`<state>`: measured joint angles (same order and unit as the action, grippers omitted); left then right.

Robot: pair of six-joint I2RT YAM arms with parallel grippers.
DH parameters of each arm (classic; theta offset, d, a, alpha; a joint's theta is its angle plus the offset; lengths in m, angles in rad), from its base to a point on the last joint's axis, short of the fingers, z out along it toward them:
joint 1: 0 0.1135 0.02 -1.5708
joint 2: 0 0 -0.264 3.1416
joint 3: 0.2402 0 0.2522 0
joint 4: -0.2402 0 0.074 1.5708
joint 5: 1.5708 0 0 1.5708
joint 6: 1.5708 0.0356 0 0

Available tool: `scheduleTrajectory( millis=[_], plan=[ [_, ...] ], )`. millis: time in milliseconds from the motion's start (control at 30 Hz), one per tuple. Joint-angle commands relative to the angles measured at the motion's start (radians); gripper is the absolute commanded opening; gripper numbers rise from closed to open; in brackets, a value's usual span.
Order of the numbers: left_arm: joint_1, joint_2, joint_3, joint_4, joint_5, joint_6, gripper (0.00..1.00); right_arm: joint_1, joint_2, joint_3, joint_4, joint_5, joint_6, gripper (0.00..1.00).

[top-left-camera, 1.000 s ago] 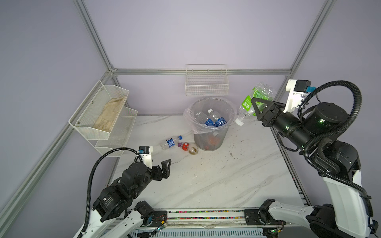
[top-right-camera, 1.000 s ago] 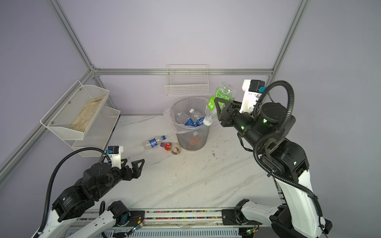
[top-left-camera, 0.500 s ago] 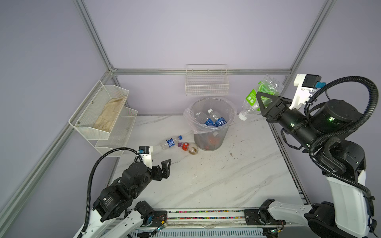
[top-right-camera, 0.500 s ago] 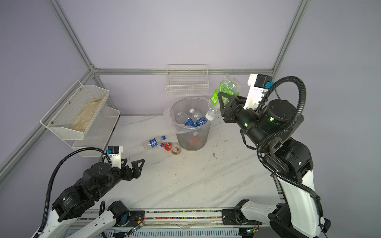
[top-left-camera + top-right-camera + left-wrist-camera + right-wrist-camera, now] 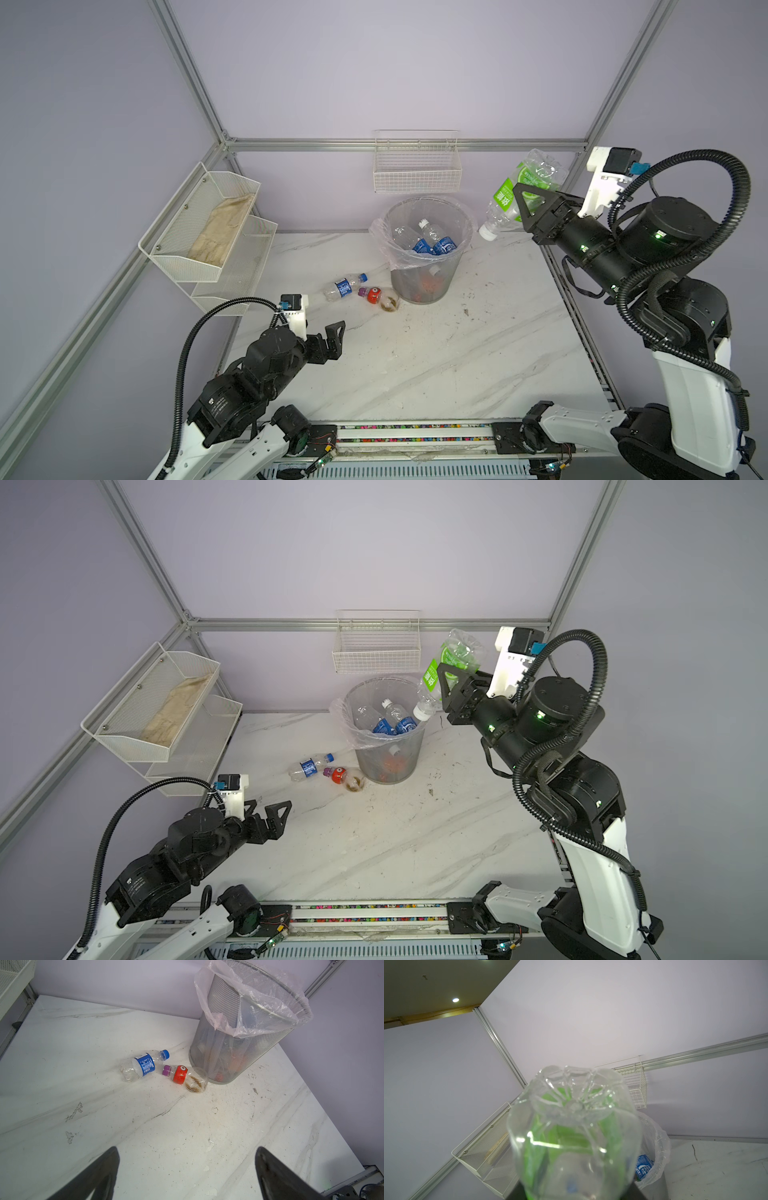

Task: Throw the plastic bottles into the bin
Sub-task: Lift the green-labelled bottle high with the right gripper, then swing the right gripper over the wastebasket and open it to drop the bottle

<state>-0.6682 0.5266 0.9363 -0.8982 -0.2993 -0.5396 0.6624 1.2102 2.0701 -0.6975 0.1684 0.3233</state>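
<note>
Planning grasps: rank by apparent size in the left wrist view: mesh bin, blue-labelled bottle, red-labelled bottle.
1. Round grey metal-mesh bin.
2. Blue-labelled clear plastic bottle and red-labelled clear plastic bottle: look alike, unranked.

In the right wrist view the green-label bottle is blurred, its neck cut off.

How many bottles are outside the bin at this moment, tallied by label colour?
green-label bottle: 1, in the right claw
blue-label bottle: 1, on the table
red-label bottle: 1, on the table
Total: 3
</note>
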Motion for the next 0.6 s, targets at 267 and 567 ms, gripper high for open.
scheduleTrajectory(
  millis=[267, 567],
  plan=[
    [0.001, -0.003, 0.022, 0.038, 0.002, 0.003, 1.0, 0.005, 0.093, -0.043, 0.063, 0.088, -0.062, 0.0],
    [0.002, -0.013, 0.039, 0.013, 0.017, -0.014, 1.0, -0.007, 0.435, 0.056, -0.018, 0.142, -0.043, 0.73]
  ],
)
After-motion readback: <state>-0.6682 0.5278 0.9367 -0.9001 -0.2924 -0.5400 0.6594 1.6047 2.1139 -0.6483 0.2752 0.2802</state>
